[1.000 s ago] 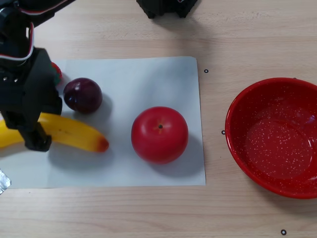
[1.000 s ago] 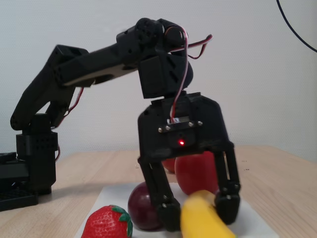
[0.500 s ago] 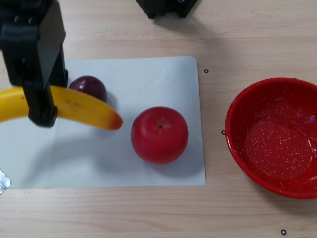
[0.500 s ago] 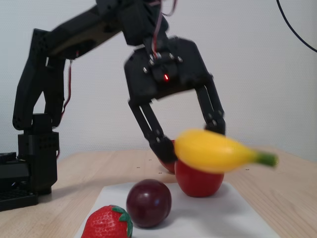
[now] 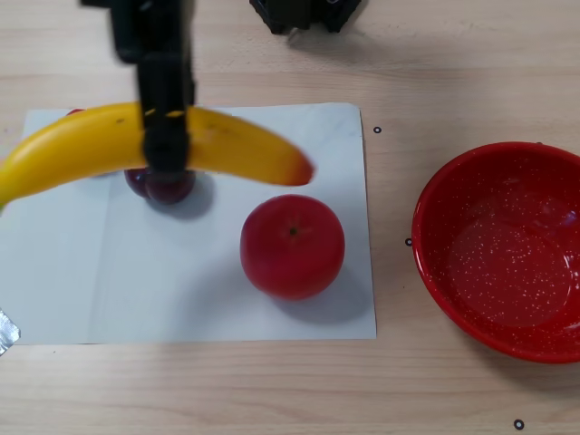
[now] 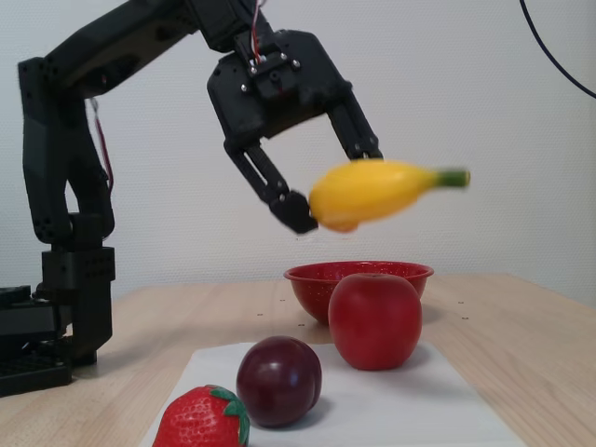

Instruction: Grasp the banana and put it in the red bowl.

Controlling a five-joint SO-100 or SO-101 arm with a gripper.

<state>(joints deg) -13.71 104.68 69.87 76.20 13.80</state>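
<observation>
While the gripper (image 6: 328,186) has its fingers clamped round the middle of the banana (image 6: 380,191), it's hanging in the air above the white sheet (image 5: 190,290) with the apple (image 5: 292,246), and the red bowl (image 5: 504,249) sits empty off to the right in the other view.

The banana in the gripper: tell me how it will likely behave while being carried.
The banana looks glossy, so it may slip between the fingers of the gripper. Held near its middle in the other view, it seems fairly balanced, though its long overhanging ends could let it pivot. It keeps its curve without sagging, so it is probably stiff, likely light plastic.
</observation>
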